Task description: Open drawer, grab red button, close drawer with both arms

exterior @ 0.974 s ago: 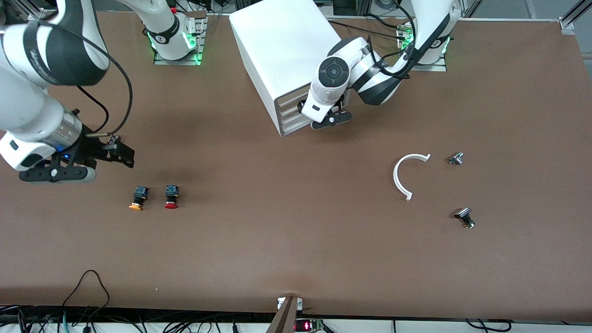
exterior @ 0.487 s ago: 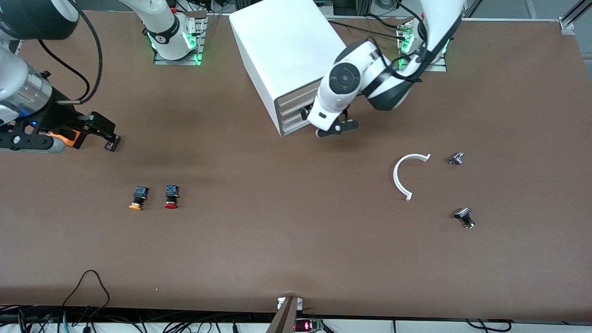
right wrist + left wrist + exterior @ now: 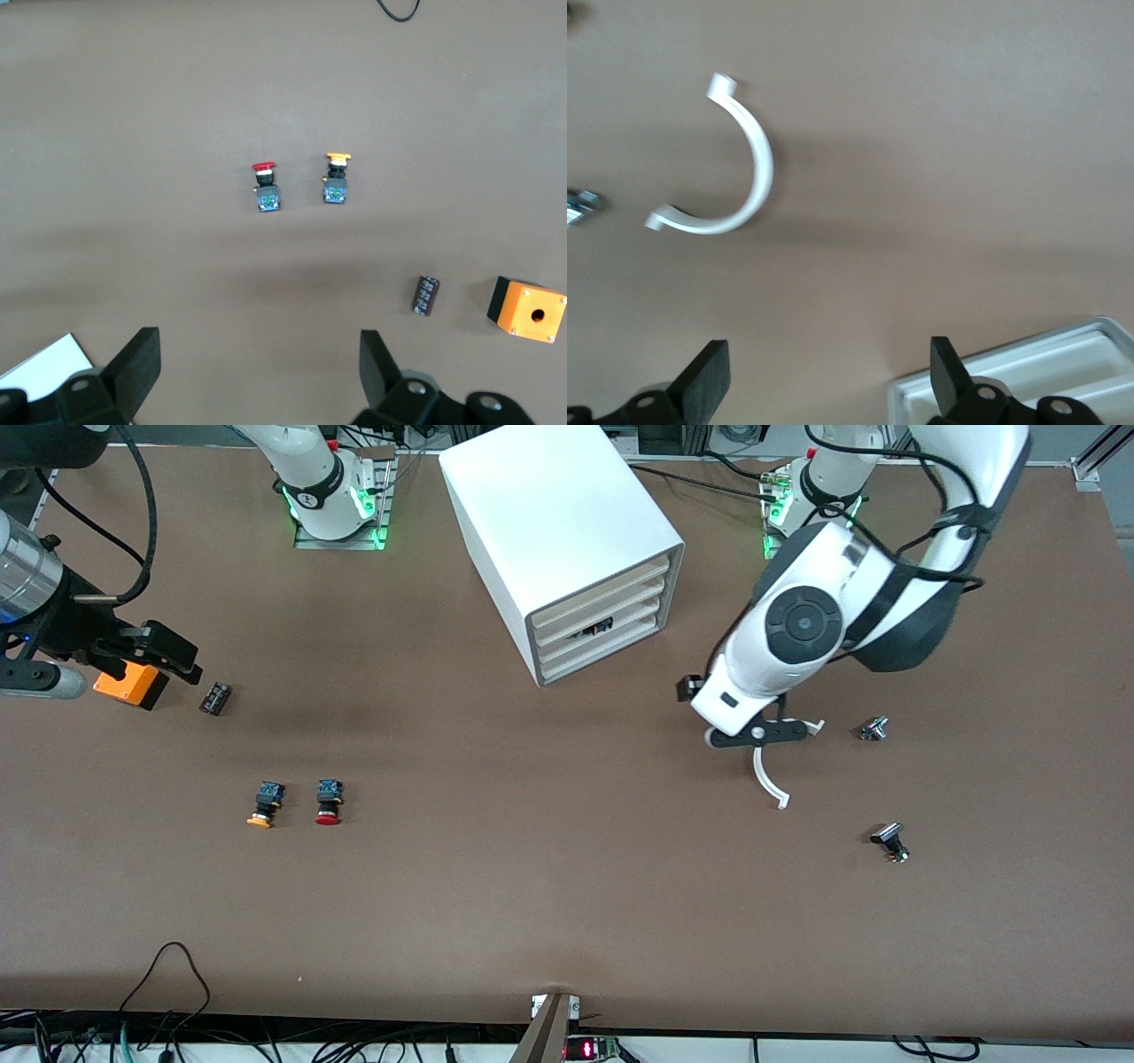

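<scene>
The white cabinet [image 3: 558,531] stands near the arms' bases, and its four cream-fronted drawers [image 3: 602,624] all look pushed in. A small dark thing shows at a middle drawer's front. The red-headed button [image 3: 328,802] lies on the table beside an orange-headed one [image 3: 260,804]. Both show in the right wrist view, red [image 3: 264,186] and orange [image 3: 337,181]. My left gripper [image 3: 757,735] is open and empty over a white C-shaped piece [image 3: 735,168], apart from the cabinet. My right gripper [image 3: 173,657] is open and empty at the right arm's end of the table, well off the buttons.
An orange box with a hole [image 3: 130,682] and a small black cylinder [image 3: 215,698] lie by the right gripper. Two small metal parts [image 3: 874,729] [image 3: 890,841] lie toward the left arm's end. The cabinet's corner [image 3: 1028,381] shows in the left wrist view.
My left gripper has left the drawer fronts and swung toward the left arm's end, over the C-shaped piece. My right gripper has drawn back from the buttons, uncovering the orange box.
</scene>
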`<act>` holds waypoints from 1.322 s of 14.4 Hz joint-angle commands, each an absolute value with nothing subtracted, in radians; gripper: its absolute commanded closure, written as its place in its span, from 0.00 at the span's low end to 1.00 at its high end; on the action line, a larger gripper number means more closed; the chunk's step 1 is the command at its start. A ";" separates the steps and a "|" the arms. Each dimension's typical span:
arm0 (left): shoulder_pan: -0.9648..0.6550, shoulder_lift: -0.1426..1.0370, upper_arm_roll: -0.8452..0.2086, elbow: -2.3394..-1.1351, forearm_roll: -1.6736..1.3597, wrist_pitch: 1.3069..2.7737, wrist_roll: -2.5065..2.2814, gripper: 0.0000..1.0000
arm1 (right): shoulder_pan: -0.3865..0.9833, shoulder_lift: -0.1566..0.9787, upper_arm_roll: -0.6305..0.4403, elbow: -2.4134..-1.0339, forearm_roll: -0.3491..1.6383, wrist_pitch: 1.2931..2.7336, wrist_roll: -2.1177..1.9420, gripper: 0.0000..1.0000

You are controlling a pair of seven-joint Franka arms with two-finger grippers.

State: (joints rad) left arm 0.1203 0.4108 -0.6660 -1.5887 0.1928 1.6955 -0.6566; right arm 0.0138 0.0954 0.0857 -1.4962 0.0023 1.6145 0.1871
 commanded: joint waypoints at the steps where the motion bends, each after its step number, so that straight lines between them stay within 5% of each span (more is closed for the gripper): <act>1: 0.175 0.390 -0.675 -1.485 0.239 1.582 -0.505 0.01 | -0.009 0.080 0.110 -1.493 -0.008 1.546 0.187 0.01; 6: 0.189 0.290 -0.550 -1.425 0.219 1.542 -0.198 0.01 | -0.009 0.083 0.107 -1.474 -0.011 1.551 0.147 0.01; 11: -0.012 0.158 -0.113 -1.495 -0.030 1.561 0.119 0.01 | -0.011 0.072 0.107 -1.483 -0.014 1.555 0.143 0.01; 19: -0.104 -0.047 0.046 -1.749 -0.031 1.766 0.175 0.00 | -0.012 0.051 0.089 -1.519 -0.020 1.568 0.143 0.01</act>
State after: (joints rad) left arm -0.0465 0.0342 -0.0098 -1.6545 -0.0179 1.7313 0.1666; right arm 0.0038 0.0700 0.0860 -1.4935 -0.0089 1.5648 0.1549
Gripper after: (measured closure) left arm 0.000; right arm 0.004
